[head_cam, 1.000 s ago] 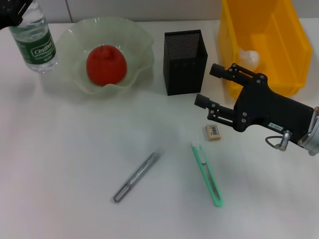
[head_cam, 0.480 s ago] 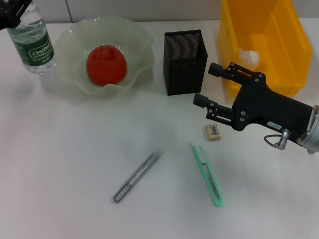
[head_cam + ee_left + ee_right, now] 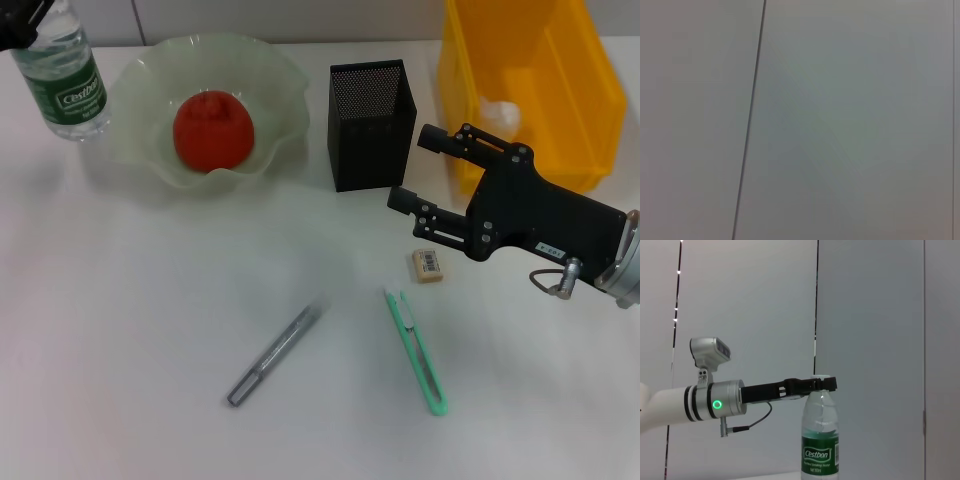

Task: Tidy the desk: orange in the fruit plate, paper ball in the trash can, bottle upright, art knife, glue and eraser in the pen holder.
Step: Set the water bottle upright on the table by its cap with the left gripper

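Standing the clear plastic water bottle with the green label [image 3: 62, 80] up at the far left of the white surface [image 3: 150, 300], left end effector [image 3: 810, 385] closed on its cap, next letting go gently; right end effector [image 3: 420, 170] open, empty, near the small beige eraser block [image 3: 428, 265].

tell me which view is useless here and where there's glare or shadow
Left wrist view: only blank grey wall panels and a dark seam. Head view: even light, soft shadow beside the pen holder, the fruit plate rim glows pale. Right wrist view: the bottle is sharp, the left hand at its cap silhouetted dark.
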Tool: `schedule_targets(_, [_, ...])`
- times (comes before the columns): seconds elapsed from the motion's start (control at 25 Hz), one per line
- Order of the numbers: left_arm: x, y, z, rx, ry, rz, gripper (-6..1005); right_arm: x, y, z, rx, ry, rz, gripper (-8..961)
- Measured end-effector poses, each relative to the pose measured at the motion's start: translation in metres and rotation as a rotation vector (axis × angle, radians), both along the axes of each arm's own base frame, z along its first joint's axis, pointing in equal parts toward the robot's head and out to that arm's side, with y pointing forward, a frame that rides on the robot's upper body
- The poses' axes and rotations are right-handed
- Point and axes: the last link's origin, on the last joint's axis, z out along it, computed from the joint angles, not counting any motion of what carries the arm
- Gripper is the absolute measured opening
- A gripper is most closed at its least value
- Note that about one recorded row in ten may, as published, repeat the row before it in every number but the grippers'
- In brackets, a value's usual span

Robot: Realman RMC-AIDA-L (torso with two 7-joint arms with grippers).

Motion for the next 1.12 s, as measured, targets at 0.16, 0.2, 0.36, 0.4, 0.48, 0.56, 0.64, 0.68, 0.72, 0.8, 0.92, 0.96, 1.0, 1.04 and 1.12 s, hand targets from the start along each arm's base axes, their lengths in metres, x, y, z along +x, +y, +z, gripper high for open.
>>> schedule_targets(0.16, [0.0,0.0,0.004,0.016,-0.012,0.003,445,0.0,0.0,0.0,0.0,0.001,-0.001,731])
schedule_targets(0.2, [-0.001,0.0,0.004,0.018,-0.013,0.005,445,0.0,0.0,0.0,0.0,0.001,-0.001,731])
schedule_targets(0.36, [-0.004,0.0,0.004,0.02,-0.017,0.017,446,0.0,0.0,-0.001,-0.003,0.0,0.0,731])
schedule_targets(0.4, [-0.005,0.0,0.004,0.021,-0.016,0.021,446,0.0,-0.001,-0.001,-0.003,0.0,0.001,731])
schedule_targets(0.48, [-0.006,0.0,0.004,0.024,-0.013,0.032,446,-0.001,0.0,-0.001,-0.003,0.0,0.002,731])
schedule_targets(0.56, [-0.008,0.001,0.003,0.026,-0.008,0.043,446,-0.001,0.0,-0.001,-0.004,0.0,0.004,731])
schedule_targets(0.64, [-0.01,0.002,-0.003,0.02,0.0,0.054,446,-0.001,0.0,-0.001,-0.004,0.001,0.007,731])
schedule_targets(0.68, [-0.01,0.002,-0.003,0.02,0.0,0.054,446,-0.001,0.0,-0.001,-0.004,0.001,0.007,731])
schedule_targets(0.72, [-0.011,0.002,-0.005,0.018,0.004,0.059,446,-0.002,0.0,-0.001,-0.005,0.002,0.008,731])
schedule_targets(0.8, [-0.012,0.003,-0.007,0.018,0.008,0.07,446,-0.002,0.0,-0.001,-0.004,0.002,0.008,731])
schedule_targets(0.92, [-0.013,0.004,-0.009,0.015,0.01,0.077,446,-0.001,0.0,-0.001,-0.004,0.002,0.008,731])
schedule_targets(0.96, [-0.013,0.005,-0.01,0.014,0.011,0.078,446,-0.001,0.0,-0.001,-0.004,0.002,0.008,731])
schedule_targets(1.0, [-0.013,0.005,-0.011,0.014,0.014,0.079,446,-0.001,-0.001,-0.001,-0.005,0.002,0.008,731])
schedule_targets(1.04, [-0.014,0.004,-0.012,0.015,0.021,0.08,446,-0.002,-0.001,-0.001,-0.005,0.003,0.009,731])
schedule_targets(1.12, [-0.014,0.004,-0.012,0.016,0.024,0.079,446,-0.002,-0.001,-0.001,-0.005,0.004,0.009,731])
